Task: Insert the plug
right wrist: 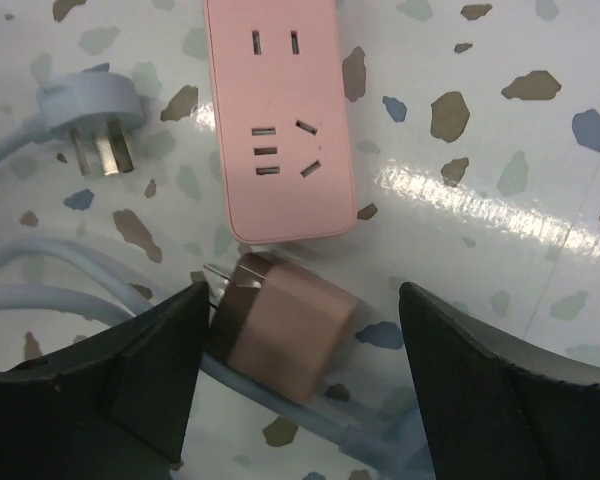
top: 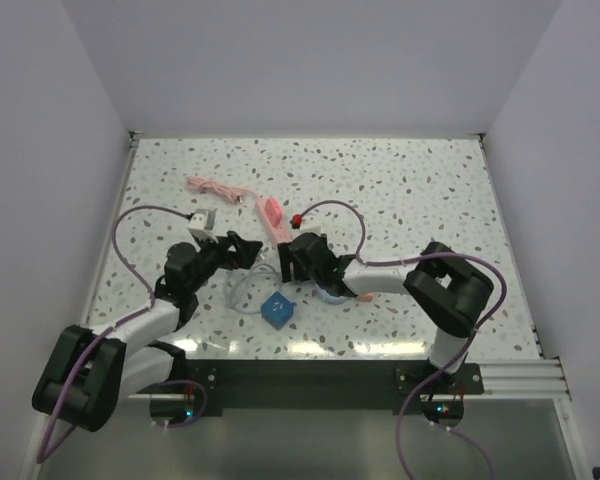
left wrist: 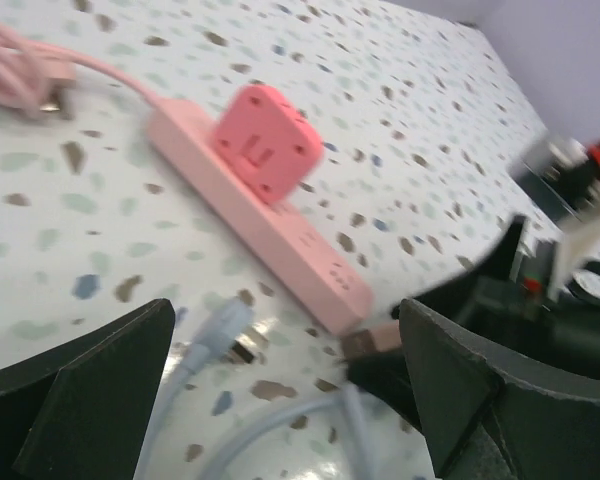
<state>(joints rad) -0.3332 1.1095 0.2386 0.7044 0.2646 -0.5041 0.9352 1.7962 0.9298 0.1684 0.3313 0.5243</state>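
A pink power strip (right wrist: 280,120) lies flat on the speckled table, sockets up; it also shows in the top view (top: 270,214). In the left wrist view a coral cube adapter (left wrist: 265,140) sits plugged into the strip (left wrist: 280,240). A small tan-brown plug adapter (right wrist: 285,335) lies on its side just off the strip's end, prongs pointing left, resting on a pale blue cable. My right gripper (right wrist: 302,330) is open, its fingers either side of this adapter without touching it. A pale blue three-prong plug (right wrist: 90,115) lies left of the strip. My left gripper (left wrist: 290,400) is open and empty above the blue cable.
A blue cube (top: 277,308) sits near the front edge. A coiled pink cord (top: 215,188) lies behind the strip, with a small red part (top: 298,220) to its right. The two grippers (top: 248,250) (top: 292,258) are close together.
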